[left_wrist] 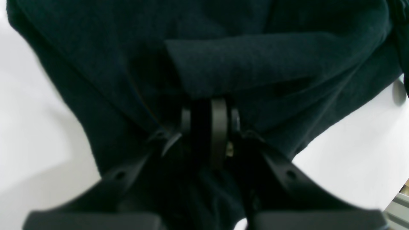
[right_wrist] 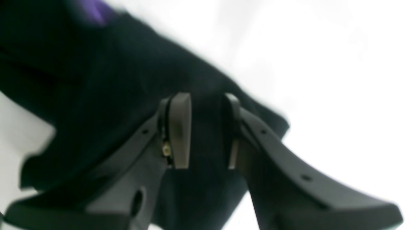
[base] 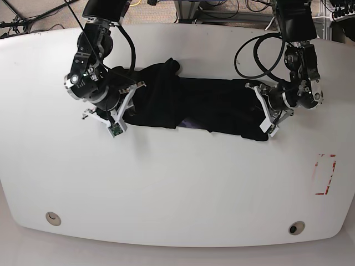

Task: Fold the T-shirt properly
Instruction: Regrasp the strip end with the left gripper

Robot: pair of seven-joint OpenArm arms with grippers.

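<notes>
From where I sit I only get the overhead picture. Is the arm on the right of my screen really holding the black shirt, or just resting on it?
Observer: Holding it. That arm's own camera shows the left gripper with its jaws nearly together and a fold of the shirt pinched between them.
Operator: And the other arm?
Observer: Its camera shows the right gripper with its jaws set wider, and black cloth fills the gap between them.
Operator: Anything else up close there?
Observer: A blurred patch of purple print shows on the shirt beyond that gripper, in the top left corner of the view.
</notes>
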